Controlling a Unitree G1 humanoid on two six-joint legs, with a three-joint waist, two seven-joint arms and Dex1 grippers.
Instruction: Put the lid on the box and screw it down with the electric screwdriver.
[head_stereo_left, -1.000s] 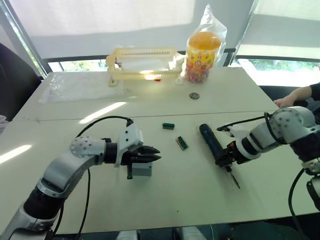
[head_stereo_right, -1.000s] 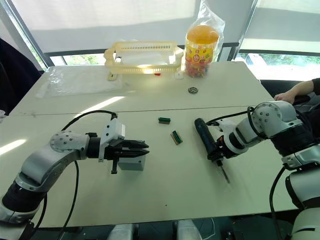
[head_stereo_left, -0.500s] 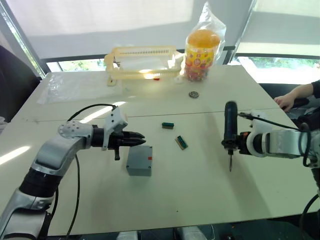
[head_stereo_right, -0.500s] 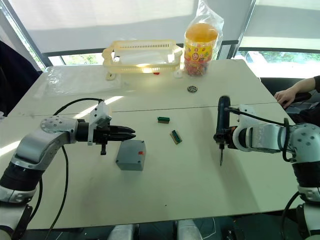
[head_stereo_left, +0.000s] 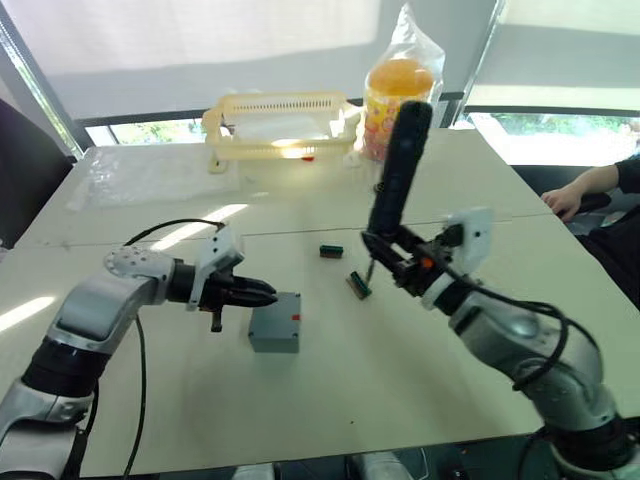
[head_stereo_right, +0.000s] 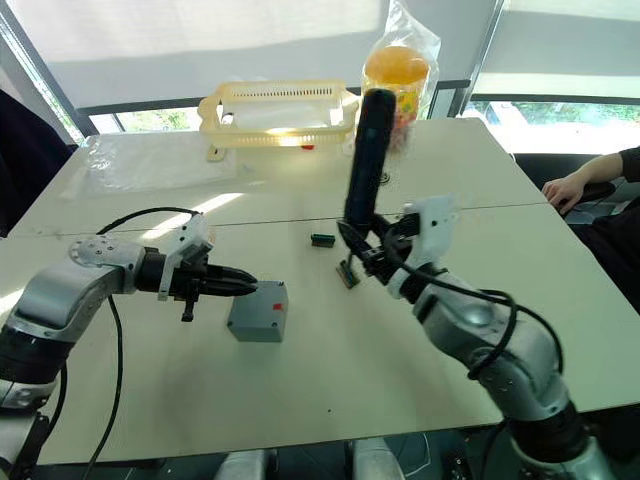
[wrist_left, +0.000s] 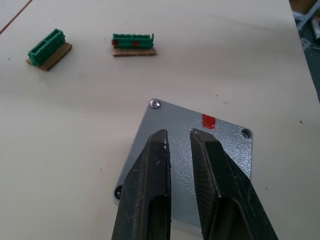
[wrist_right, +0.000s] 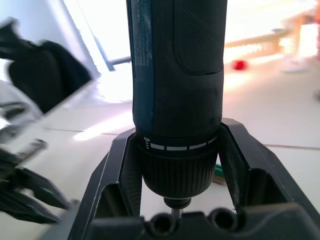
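Note:
The grey box (head_stereo_left: 273, 343) stands on the table left of centre. The lid (wrist_left: 232, 145) lies flat on top of it, with screw heads at its corners and a small red mark near one edge. My left gripper (head_stereo_left: 262, 294) is shut and empty, its tips just over the lid's left edge. My right gripper (head_stereo_left: 398, 262) is shut on the electric screwdriver (head_stereo_left: 396, 165), holding it upright with the bit down. It hangs above the table's middle, to the right of the box and apart from it.
Two small green circuit boards (head_stereo_left: 331, 250) (head_stereo_left: 359, 285) lie just under and beside the screwdriver's tip. At the back stand a yellow slotted basket (head_stereo_left: 279, 103) and a bagged candy jar (head_stereo_left: 392, 78). A person's hand (head_stereo_left: 566, 200) rests at the table's right edge.
My right arm has lifted the screwdriver off the table, stood it upright and swung it left to the table's middle. My left gripper drew off the box to its left edge.

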